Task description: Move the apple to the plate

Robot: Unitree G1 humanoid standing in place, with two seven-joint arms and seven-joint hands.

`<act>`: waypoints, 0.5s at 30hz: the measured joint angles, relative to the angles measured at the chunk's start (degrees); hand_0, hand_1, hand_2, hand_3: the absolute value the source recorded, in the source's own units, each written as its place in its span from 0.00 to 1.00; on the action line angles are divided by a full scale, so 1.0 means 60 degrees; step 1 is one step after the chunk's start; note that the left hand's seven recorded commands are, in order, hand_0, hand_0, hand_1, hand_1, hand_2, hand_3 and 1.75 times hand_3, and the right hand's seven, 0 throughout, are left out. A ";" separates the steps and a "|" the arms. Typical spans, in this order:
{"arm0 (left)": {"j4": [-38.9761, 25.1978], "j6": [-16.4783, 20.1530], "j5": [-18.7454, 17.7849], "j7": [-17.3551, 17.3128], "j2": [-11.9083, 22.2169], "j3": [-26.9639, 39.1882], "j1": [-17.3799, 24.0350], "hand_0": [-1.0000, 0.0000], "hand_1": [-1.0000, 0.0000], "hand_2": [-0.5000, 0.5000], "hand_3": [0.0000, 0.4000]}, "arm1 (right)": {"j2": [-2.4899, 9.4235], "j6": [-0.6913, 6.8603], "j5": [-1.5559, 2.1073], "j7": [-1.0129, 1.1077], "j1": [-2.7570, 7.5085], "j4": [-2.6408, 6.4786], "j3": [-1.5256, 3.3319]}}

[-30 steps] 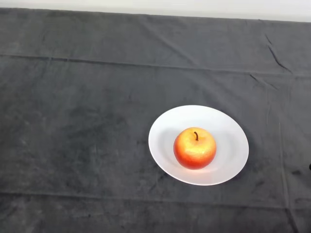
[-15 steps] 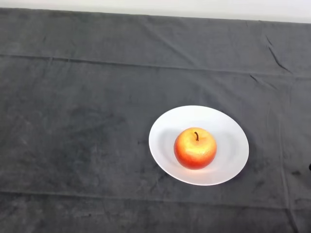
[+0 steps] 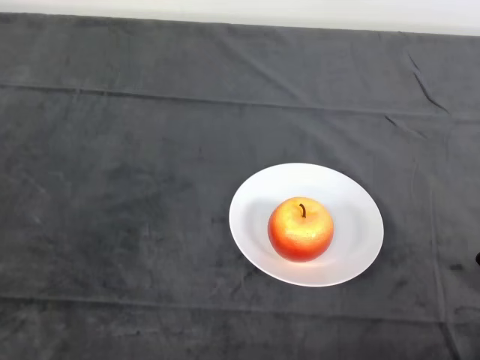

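Note:
A red and yellow apple with a dark stem stands upright in the middle of a white round plate. The plate lies on the dark cloth, right of centre and toward the front of the table.
The dark grey cloth covers the whole table, with creases along the back and at the right side. A pale strip of wall runs behind the table's far edge.

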 measured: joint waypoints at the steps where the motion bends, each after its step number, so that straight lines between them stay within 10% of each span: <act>1: 0.0000 0.0000 0.0003 0.0000 0.0000 0.0000 -0.0002 1.00 1.00 0.50 0.00 | 0.0000 0.0000 0.0000 0.0000 0.0000 0.0000 0.0000; 15: 0.0001 0.0000 0.0226 -0.0008 -0.0012 0.0055 -0.0012 1.00 1.00 0.50 0.00 | 0.0001 0.0000 -0.0001 0.0000 0.0000 0.0000 0.0000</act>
